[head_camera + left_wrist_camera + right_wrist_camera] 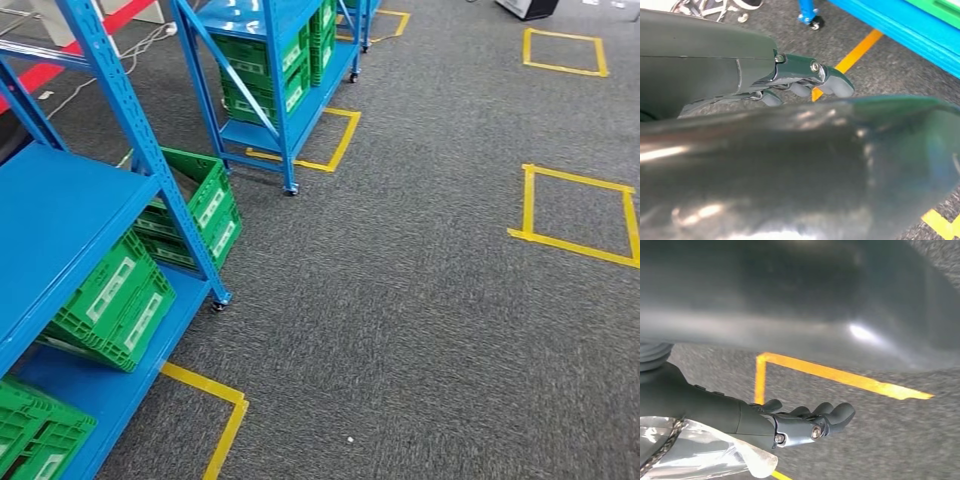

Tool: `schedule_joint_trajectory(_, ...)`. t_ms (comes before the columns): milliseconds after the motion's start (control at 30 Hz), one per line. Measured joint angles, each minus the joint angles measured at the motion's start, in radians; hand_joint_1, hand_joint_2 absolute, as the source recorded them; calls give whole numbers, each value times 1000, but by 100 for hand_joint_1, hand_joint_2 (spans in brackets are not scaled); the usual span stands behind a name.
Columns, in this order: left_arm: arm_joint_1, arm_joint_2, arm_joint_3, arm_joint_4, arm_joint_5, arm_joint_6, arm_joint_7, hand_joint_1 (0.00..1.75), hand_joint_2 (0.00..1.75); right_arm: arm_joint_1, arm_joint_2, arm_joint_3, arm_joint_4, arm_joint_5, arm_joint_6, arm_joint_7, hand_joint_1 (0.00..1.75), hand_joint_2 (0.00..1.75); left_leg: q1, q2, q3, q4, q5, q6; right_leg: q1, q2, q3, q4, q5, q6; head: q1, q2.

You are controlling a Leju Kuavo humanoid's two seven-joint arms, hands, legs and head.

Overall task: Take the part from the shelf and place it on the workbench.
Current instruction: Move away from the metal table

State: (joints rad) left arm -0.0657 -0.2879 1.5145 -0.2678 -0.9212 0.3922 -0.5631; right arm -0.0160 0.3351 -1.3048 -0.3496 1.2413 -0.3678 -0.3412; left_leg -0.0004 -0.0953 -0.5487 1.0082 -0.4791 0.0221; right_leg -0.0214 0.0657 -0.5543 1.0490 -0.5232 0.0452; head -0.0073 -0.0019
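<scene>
The near blue shelf stands at the left in the head view, with green crates on its lower level. I cannot make out any part in the crates. My left hand hangs above grey carpet with its fingers stretched out and nothing in them. My right hand also hangs over the carpet, fingers straight and holding nothing. Shiny clear plastic shows beside the right hand's base; I cannot tell what it is.
A second blue shelf on castors holds more green crates further back. Another green crate sits behind the near shelf's post. Yellow tape squares mark the grey carpet, which stretches to the right.
</scene>
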Motion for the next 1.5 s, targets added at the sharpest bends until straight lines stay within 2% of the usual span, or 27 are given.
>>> schedule_joint_trajectory(67, 0, 0, 0, 0, 0, 0, 0, 0, 0, 0, 0, 0, 0, 0, -1, 0, 0, 0, 2, -23, -11, 6, 2, -13, 0, 22, 20, -36, -2, -9, 1, 0)
schedule_joint_trajectory(100, 2, 0, 0, 0, 0, 0, 0, 0, 0, 0, 0, 0, 0, 0, -1, 0, 0, 0, 5, -34, -17, 7, 4, -19, 0, 11, 23, -39, -3, -16, 1, 0)
schedule_joint_trajectory(133, 4, 0, 0, 0, 0, 0, 0, 0, 0, 0, 1, 0, 0, 0, -2, 0, 0, 0, 5, -32, -20, 10, 3, -25, 1, -1, 23, -41, -1, -22, 1, 0)
schedule_joint_trajectory(200, 4, 0, 0, 0, 0, 1, 0, 0, 0, 0, 2, 0, 0, -1, -2, -2, 0, 0, 3, 14, -41, 55, -26, -34, 1, -28, 27, -46, 1, -35, -4, 0)
schedule_joint_trajectory(267, 1, 0, 0, 0, -1, 1, 0, 0, 0, 2, 3, -1, 0, -1, -2, -2, 0, 0, 1, 70, -96, 176, -88, -39, 5, -61, 30, -48, -2, -45, -8, 0)
schedule_joint_trajectory(333, 1, 0, 0, 0, -1, 1, 0, 0, 0, 2, 3, -1, 0, -1, -2, -1, 0, 0, 3, 83, -146, 284, -124, -41, 9, -95, 33, -48, -7, -50, -8, 0)
schedule_joint_trajectory(367, 2, 0, 0, 0, -1, 2, 0, 0, 0, 2, 3, -1, 0, -2, -2, -1, 0, 0, 3, 84, -148, 289, -115, -40, 10, -110, 35, -48, -9, -51, -8, 0)
schedule_joint_trajectory(433, 4, 0, 0, 0, 0, 3, 1, 0, 0, 2, 3, -1, 0, -2, -2, -1, 0, 0, 1, 98, -97, 193, -50, -33, 12, -136, 43, -48, -15, -50, -9, 0)
schedule_joint_trajectory(500, 2, 0, 0, 0, 0, 3, 1, 0, 0, 2, 3, -1, 1, -2, -3, -1, 0, 0, -9, 143, -33, 67, -7, -21, 17, -158, 50, -48, -23, -43, -9, 0)
schedule_joint_trajectory(567, -1, 0, 0, 0, 1, 3, 1, 0, 0, 1, 3, 0, 1, -1, -5, -1, 0, 0, -20, 167, -12, 18, -7, -10, 21, -180, 53, -48, -28, -32, -8, 0)
schedule_joint_trajectory(633, 2, 0, 0, 0, 2, 3, 2, 0, 0, -1, 3, 0, 1, -1, -6, -2, 0, 0, -18, 147, -13, 8, -4, 1, 20, -195, 56, -50, -33, -22, -8, 0)
schedule_joint_trajectory(700, 5, 0, 0, 0, 4, 4, 2, 0, 0, -2, 2, 0, 1, 0, -7, -2, 0, 0, -11, 124, -9, -2, 2, 11, 18, -156, 44, -19, -58, -13, -4, 0)
schedule_joint_trajectory(767, 3, -1, 1, 0, 6, 4, 2, 0, 0, -1, 1, 0, 1, 0, -7, -2, 0, 0, -7, 102, -8, -6, 5, 18, 15, -96, -11, 91, -113, -6, 1, 0)
schedule_joint_trajectory(833, 1, -2, 1, 0, 7, 3, 2, 0, 0, 0, 1, 0, 1, 0, -8, -2, 0, 0, -7, 76, -8, -6, 5, 21, 13, -73, -82, 215, -151, -2, 1, 0)
schedule_joint_trajectory(867, 1, -2, 1, 0, 7, 3, 2, 0, 0, 0, 0, 0, 1, 0, -8, -2, 0, 0, -6, 62, -6, -5, 4, 21, 12, -70, -100, 236, -143, -1, 1, 0)
schedule_joint_trajectory(900, 1, -2, 1, 0, 7, 3, 2, 0, 0, 0, 0, 0, 1, 0, -8, -2, 0, 0, -6, 48, -4, -5, 3, 20, 10, -67, -98, 217, -114, -1, 1, 0)
schedule_joint_trajectory(933, 1, -2, 1, 0, 8, 3, 2, 0, 0, 0, 0, 0, 1, 0, -8, -2, 0, 0, -5, 33, -1, -4, 1, 18, 8, -59, -78, 161, -71, -1, 1, 0)
schedule_joint_trajectory(1000, 0, -2, 1, 0, 9, 4, 2, 0, 0, 0, 0, 0, 1, 0, -8, -2, 0, 0, -3, 4, 1, 2, -5, 10, 1, -11, -25, 31, -7, -2, 1, 0)
schedule_joint_trajectory(1067, -1, -3, 1, 0, 9, 4, 2, 0, 0, 0, 0, 0, 1, 1, -10, -2, 0, 0, -1, -19, -7, 7, -6, -2, -1, 24, 7, -29, 3, -9, 0, 0)
schedule_joint_trajectory(1133, 1, -2, 1, 0, 10, 4, 2, 0, 0, 0, 1, 0, 1, 3, -12, -1, 0, 0, 3, -36, -14, 7, -4, -14, 1, 9, 14, -36, 0, -22, 1, 0)
schedule_joint_trajectory(1200, 3, -2, 3, 0, 11, 6, 2, 0, 0, 0, 3, 1, 1, 6, -13, -2, 0, 0, 0, 0, -27, 34, -22, -25, -1, -17, 20, -45, 2, -35, -3, 0)
schedule_joint_trajectory(1267, 0, -2, 4, 0, 13, 6, 2, 0, 0, 1, 3, 1, 1, 8, -15, -1, 0, 0, -2, 61, -74, 134, -75, -34, 0, -50, 27, -50, -1, -45, -7, 0)
schedule_joint_trajectory(1333, -1, -2, 5, 0, 14, 6, 2, 0, 0, 2, 3, 0, 1, 9, -17, 0, 0, 0, 2, 81, -136, 260, -123, -40, 2, -85, 33, -50, -7, -51, -8, 0)
schedule_joint_trajectory(1367, -1, -2, 5, 0, 15, 6, 2, 0, 0, 2, 3, 0, 1, 9, -18, 0, 0, 0, 3, 83, -150, 289, -123, -41, 3, -101, 36, -50, -10, -51, -8, 0)
schedule_joint_trajectory(1400, 1, -2, 6, 0, 17, 7, 2, 0, 0, 2, 3, 0, 1, 9, -18, 0, 0, 0, 4, 85, -146, 279, -103, -41, 3, -115, 41, -49, -14, -51, -8, 0)
schedule_joint_trajectory(1433, 2, -2, 6, 0, 18, 7, 2, 0, 0, 2, 3, 0, 1, 9, -19, 0, 0, 0, 4, 92, -123, 231, -67, -39, 3, -128, 47, -50, -18, -49, -9, 0)
schedule_joint_trajectory(1500, 2, -2, 7, 0, 19, 7, 2, 0, 0, 2, 3, 1, 1, 10, -19, 0, 0, 0, -4, 138, -56, 97, -3, -29, 6, -151, 59, -50, -29, -42, -9, 0)
